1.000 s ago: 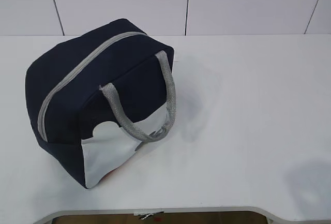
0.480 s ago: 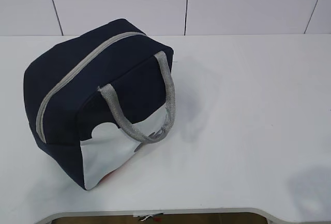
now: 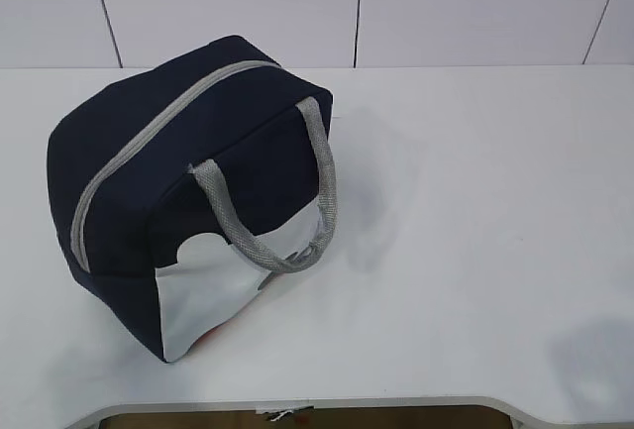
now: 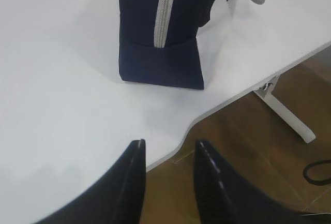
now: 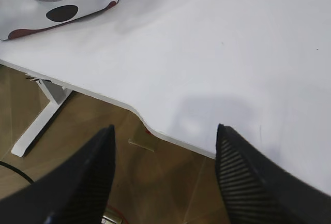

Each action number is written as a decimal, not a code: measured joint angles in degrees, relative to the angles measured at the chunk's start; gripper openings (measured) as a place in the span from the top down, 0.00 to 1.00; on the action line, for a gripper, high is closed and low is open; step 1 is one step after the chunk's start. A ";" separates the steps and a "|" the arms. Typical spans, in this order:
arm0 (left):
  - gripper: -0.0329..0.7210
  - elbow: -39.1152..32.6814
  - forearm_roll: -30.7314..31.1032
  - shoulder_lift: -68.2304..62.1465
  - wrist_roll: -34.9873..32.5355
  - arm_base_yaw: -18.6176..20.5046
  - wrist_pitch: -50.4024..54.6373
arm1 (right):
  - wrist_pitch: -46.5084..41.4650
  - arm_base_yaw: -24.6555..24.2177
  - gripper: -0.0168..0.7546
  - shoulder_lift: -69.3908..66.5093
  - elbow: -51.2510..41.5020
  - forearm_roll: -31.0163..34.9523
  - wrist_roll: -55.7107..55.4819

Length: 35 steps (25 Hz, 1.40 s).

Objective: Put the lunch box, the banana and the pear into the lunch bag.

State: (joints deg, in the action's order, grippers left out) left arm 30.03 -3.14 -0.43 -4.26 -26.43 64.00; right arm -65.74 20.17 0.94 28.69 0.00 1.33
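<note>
The navy-blue lunch bag [image 3: 183, 186] stands on the left of the white table [image 3: 475, 211], its grey zipper [image 3: 149, 142] shut and its grey handles [image 3: 287, 211] hanging over the white side panel. It also shows in the left wrist view [image 4: 160, 32] and its white panel in the right wrist view [image 5: 57, 1]. The lunch box, the banana and the pear are out of view. My left gripper [image 4: 168, 149] is open and empty over the table's front edge, well short of the bag. My right gripper [image 5: 164, 133] is wide open and empty over the front edge too. Neither gripper shows in the exterior view.
White wall panels [image 3: 357, 3] stand behind the table. Below the front edge lie a brown wooden floor [image 4: 248, 151], a white table leg [image 4: 284, 115] and a black cable [image 4: 318, 172].
The bag has shifted very slightly; little else differs in the exterior view.
</note>
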 joint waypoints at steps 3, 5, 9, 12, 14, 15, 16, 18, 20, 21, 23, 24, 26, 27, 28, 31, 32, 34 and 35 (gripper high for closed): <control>0.63 0.00 0.91 0.00 0.00 2.51 0.00 | 0.09 -1.03 0.34 0.00 0.00 0.00 0.00; 0.63 0.00 1.16 0.00 0.00 6.73 0.00 | 0.13 -3.25 0.34 0.00 0.00 0.00 0.00; 0.63 0.00 1.24 0.00 0.00 18.43 -0.04 | 0.23 -10.74 0.34 0.00 0.00 0.00 0.00; 0.63 0.00 1.40 0.00 0.00 23.45 -0.18 | 0.22 -15.41 0.34 0.00 0.00 0.00 0.00; 0.63 0.00 1.40 0.00 0.00 24.29 -0.27 | 0.22 -17.25 0.34 0.00 -0.10 0.00 -0.09; 0.63 0.00 1.40 0.00 0.00 24.49 -0.27 | 0.22 -17.68 0.34 0.00 -0.10 0.00 -0.09; 0.63 0.00 1.40 0.00 0.00 24.53 -0.27 | 0.22 -17.81 0.34 0.00 -0.10 0.00 -0.09; 0.63 0.00 1.40 0.00 0.00 24.53 -0.27 | 0.22 -17.92 0.34 0.00 -0.10 0.00 -0.09; 0.63 0.00 1.40 0.00 0.00 24.53 -0.27 | 0.22 -17.92 0.34 0.00 -0.10 0.00 -0.09; 0.63 0.00 1.40 0.00 0.00 24.53 -0.27 | 0.22 -17.92 0.34 0.00 -0.10 0.00 -0.09; 0.63 0.00 1.40 0.00 0.00 24.53 -0.27 | 0.22 -17.92 0.34 0.00 -0.10 0.00 -0.09; 0.63 0.00 1.40 0.00 0.00 24.53 -0.27 | 0.22 -17.92 0.34 0.00 -0.10 0.00 -0.09; 0.63 0.00 1.40 0.00 0.00 24.53 -0.27 | 0.22 -17.92 0.34 0.00 -0.10 0.00 -0.09; 0.63 0.00 1.40 0.00 0.00 24.53 -0.27 | 0.22 -17.92 0.34 0.00 -0.10 0.00 -0.09; 0.63 0.00 1.40 0.00 0.00 24.53 -0.27 | 0.22 -17.92 0.34 0.00 -0.10 0.00 -0.09; 0.63 0.00 1.40 0.00 0.00 24.53 -0.27 | 0.22 -17.92 0.34 0.00 -0.10 0.00 -0.09; 0.63 0.00 1.40 0.00 0.00 24.57 -0.27 | 0.22 -17.92 0.34 0.00 -0.10 0.00 -0.09; 0.63 0.00 1.40 0.00 0.00 24.66 -0.27 | 0.22 -17.92 0.34 0.00 -0.10 0.00 -0.09; 0.63 0.00 1.40 0.00 0.00 24.79 -0.27 | 0.22 -17.92 0.34 0.00 -0.10 0.00 -0.09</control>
State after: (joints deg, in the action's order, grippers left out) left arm 30.03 -1.75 -0.43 -4.26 -1.64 63.73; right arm -65.52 2.25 0.94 28.59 0.00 1.24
